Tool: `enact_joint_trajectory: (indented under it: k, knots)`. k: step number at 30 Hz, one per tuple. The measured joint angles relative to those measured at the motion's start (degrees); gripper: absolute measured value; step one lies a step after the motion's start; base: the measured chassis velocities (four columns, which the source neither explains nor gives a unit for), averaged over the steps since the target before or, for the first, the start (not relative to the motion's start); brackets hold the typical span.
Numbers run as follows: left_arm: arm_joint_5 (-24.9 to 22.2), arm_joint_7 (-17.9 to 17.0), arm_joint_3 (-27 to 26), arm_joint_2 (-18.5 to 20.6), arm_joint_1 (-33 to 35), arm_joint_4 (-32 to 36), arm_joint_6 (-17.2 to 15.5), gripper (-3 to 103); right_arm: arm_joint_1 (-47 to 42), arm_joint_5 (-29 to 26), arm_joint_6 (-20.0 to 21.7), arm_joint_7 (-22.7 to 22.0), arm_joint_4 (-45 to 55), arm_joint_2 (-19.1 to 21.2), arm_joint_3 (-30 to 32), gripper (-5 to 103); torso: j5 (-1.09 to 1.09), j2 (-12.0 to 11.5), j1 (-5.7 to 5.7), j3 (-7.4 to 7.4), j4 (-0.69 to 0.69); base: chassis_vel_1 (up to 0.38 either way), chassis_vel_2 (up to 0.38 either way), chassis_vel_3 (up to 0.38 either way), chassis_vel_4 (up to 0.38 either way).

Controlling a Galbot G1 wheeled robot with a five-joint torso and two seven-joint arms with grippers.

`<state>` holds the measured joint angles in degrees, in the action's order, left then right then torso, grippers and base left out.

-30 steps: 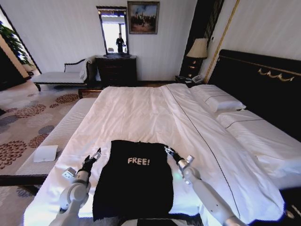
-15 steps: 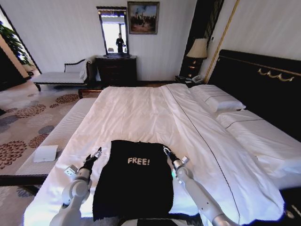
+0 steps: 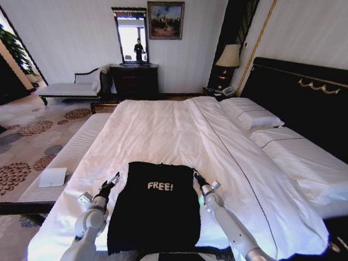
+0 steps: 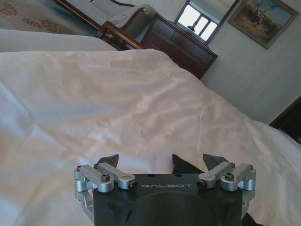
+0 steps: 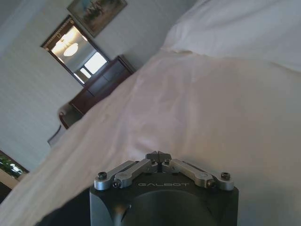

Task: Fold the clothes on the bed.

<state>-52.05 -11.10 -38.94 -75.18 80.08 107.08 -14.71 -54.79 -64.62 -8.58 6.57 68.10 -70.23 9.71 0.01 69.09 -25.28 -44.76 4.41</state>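
The clothes are one black T-shirt (image 3: 157, 212) with white "FREE!" lettering, lying flat near the front edge of the bed (image 3: 163, 125). My left gripper (image 3: 113, 180) hovers just off the shirt's left upper edge. In the left wrist view the left gripper (image 4: 160, 160) is open over the white sheet, with a dark scrap of shirt (image 4: 181, 163) beyond its body. My right gripper (image 3: 197, 176) sits at the shirt's right upper edge. In the right wrist view the right gripper (image 5: 158, 156) is shut, tips together against the white sheet; no cloth shows between them.
A padded bench (image 3: 65, 157) with a white folded item (image 3: 53, 176) runs along the bed's left side. Pillows (image 3: 253, 114) and the black headboard (image 3: 304, 98) lie to the right. A dresser (image 3: 135, 81), a chaise (image 3: 70, 88) and a lamp (image 3: 229, 56) stand at the far wall.
My right gripper has drawn in and down to the shirt's right edge. The left gripper has edged slightly toward the shirt. The shirt lies as before.
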Motion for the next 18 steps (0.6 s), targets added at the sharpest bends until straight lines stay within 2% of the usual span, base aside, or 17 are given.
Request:
enact_joint_trajectory:
  k: [7,18]
  knots:
    - [-1.77,-1.01,3.50,2.00,-10.30,-9.25,-0.36,100,-0.98,-0.25,-0.07,0.50,5.03,2.51,-0.43,0,-0.01,0.00,0.00,0.00,0.02,0.000,0.000,0.000,0.000]
    - [-2.80,-2.09,6.91,0.96,-19.76,-18.62,-0.95,100,-1.66,1.09,0.13,1.57,6.49,5.01,-0.58,0,-0.01,0.00,-0.01,0.00,0.02,0.000,0.000,0.000,0.000]
